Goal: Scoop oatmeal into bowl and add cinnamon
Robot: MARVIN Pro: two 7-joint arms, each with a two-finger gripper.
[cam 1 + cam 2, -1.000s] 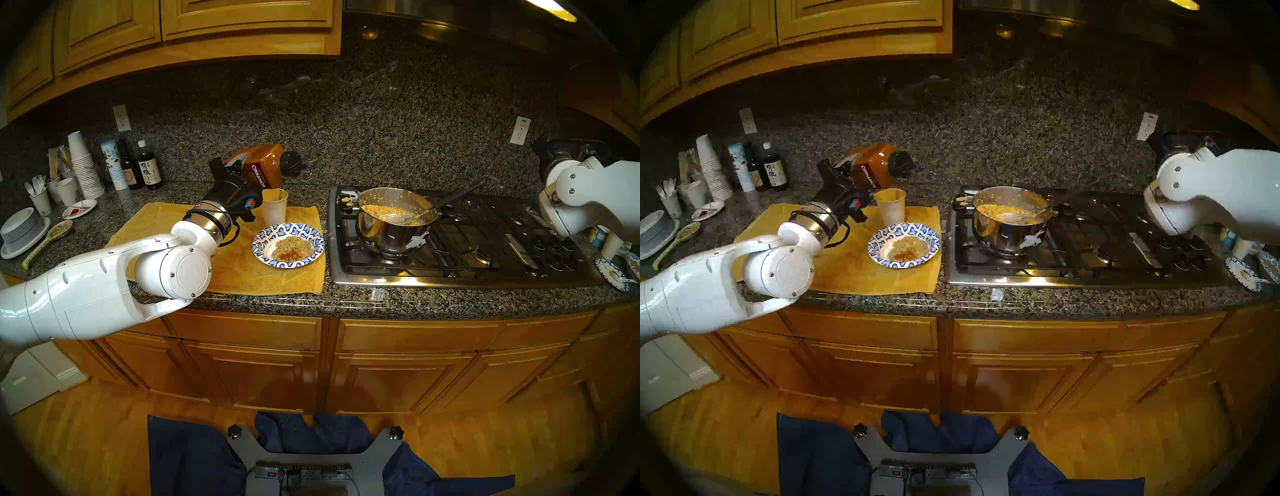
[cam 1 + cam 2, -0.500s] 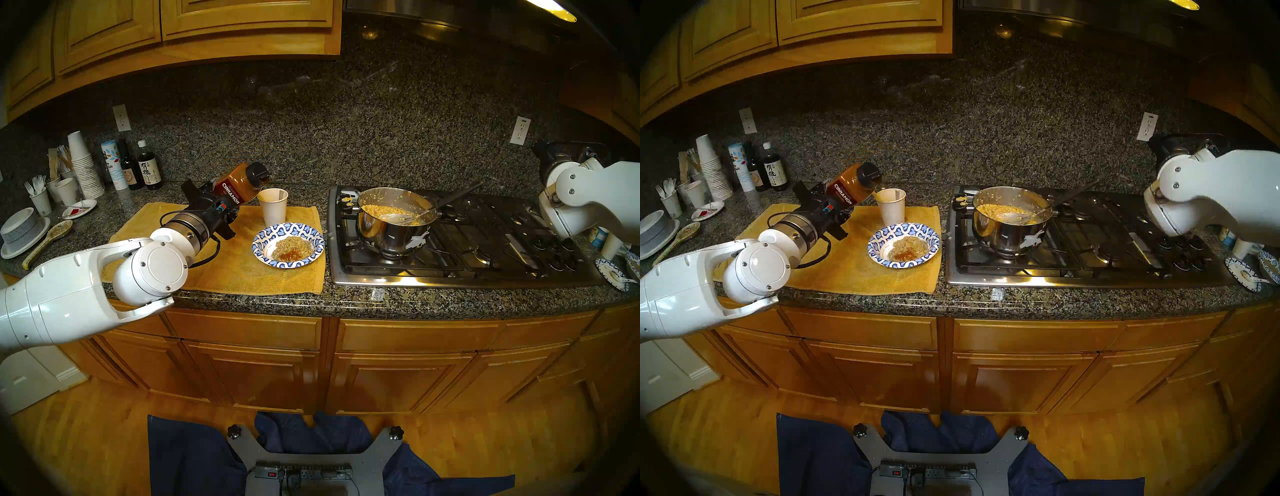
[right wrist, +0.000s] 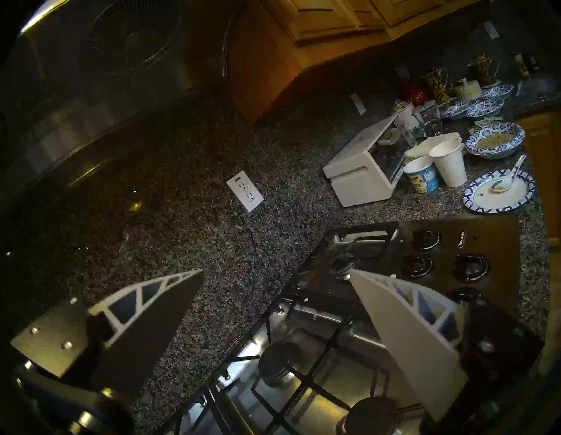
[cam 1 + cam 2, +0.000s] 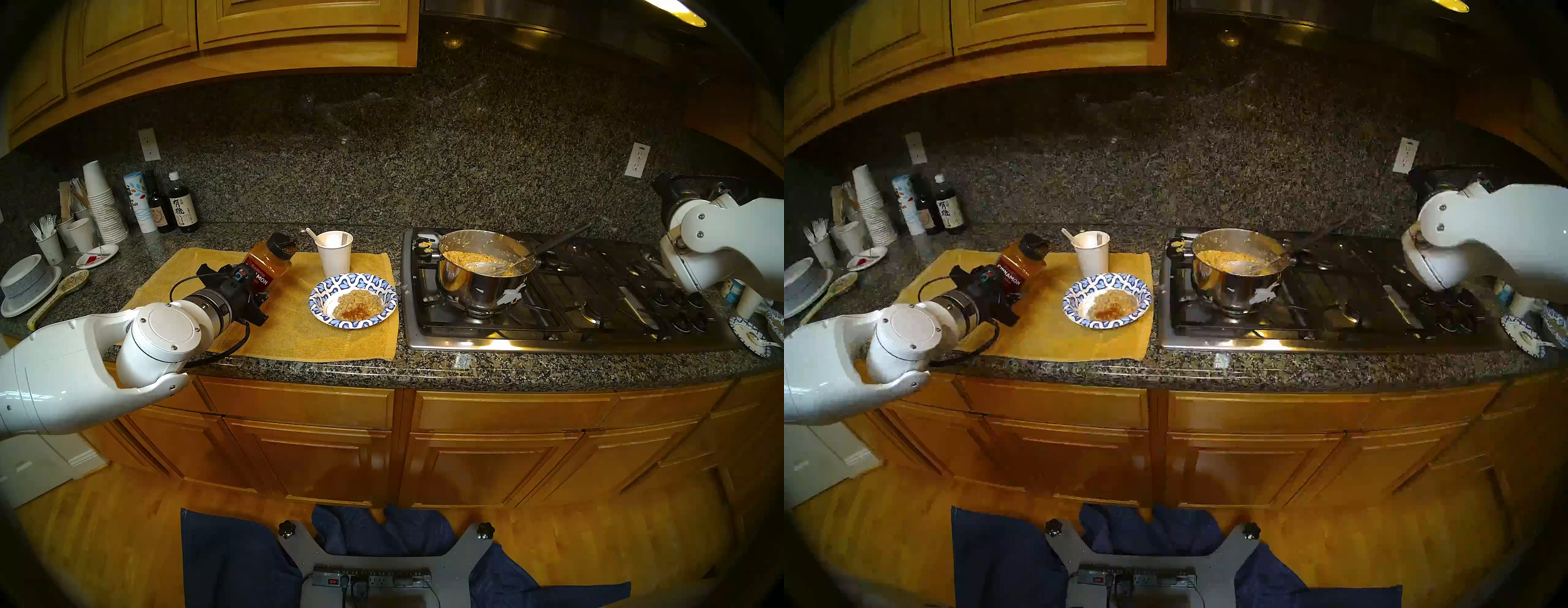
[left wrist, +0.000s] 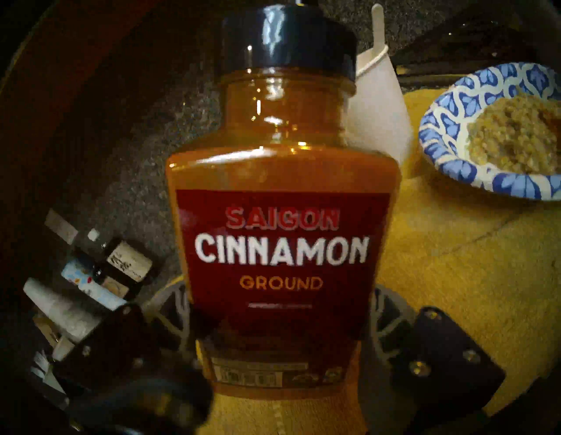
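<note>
One cinnamon jar (image 4: 271, 262) with a black cap sits clamped in the left gripper (image 4: 254, 283), fingers pressed to both its sides in the wrist view; it leans, cap toward the backsplash, over the far-left part of the yellow towel (image 4: 297, 335). Whether its base touches the towel cannot be told.

One patterned paper bowl (image 4: 322, 293) rests on the towel's right half, near the towel's right edge. It holds a mound of oatmeal (image 4: 358, 302) with a red-brown patch of powder on the near side.

One white paper cup (image 4: 335, 252) stands at the towel's far edge, just behind the bowl, with a white spoon handle sticking out.

One steel pot (image 4: 479, 276) stands on the cooktop's (image 4: 594, 335) front-left burner, holding more oatmeal and a metal ladle (image 4: 488, 267).

At the counter's (image 4: 466, 365) far-left corner stand two dark bottles (image 4: 183, 208), a salt canister (image 4: 138, 204) and a stack of paper cups (image 4: 104, 204).

The right gripper (image 3: 276, 273) hangs spread wide and empty over the cooktop's right side.
</note>
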